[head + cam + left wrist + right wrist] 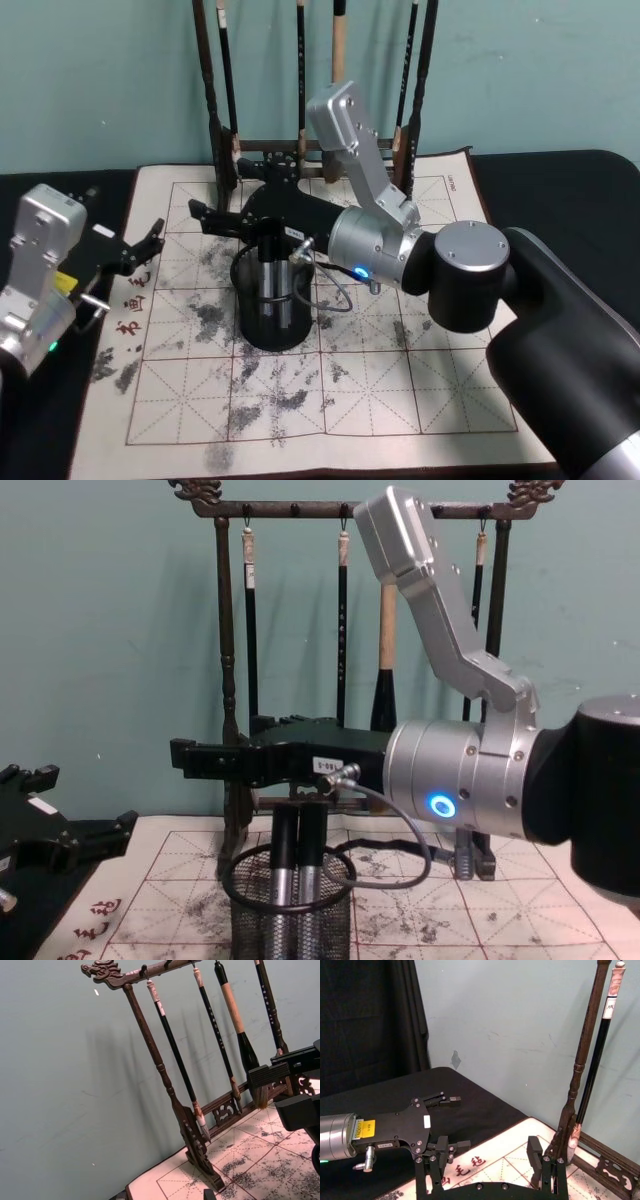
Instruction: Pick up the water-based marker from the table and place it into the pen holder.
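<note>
The pen holder point(272, 318) point(290, 912), a black mesh cup, stands on the practice mat left of centre. Two upright pens with black tops and silvery barrels stand inside it point(285, 852) point(270, 262); I cannot tell which is the water-based marker. My right gripper point(215, 218) point(195, 760) point(480, 1165) hovers level just above the holder, open, with nothing between its fingers point(270, 1075). Left of the mat, above the black cloth, my left gripper point(152, 240) point(457, 1122) point(85, 805) is open and holds nothing.
A tall dark wooden rack point(300, 150) point(230, 680) point(165, 1085) point(580, 1070) hung with calligraphy brushes stands at the back of the ink-stained gridded mat point(400, 380). Black cloth point(560, 190) covers the table around the mat. A teal wall is close behind.
</note>
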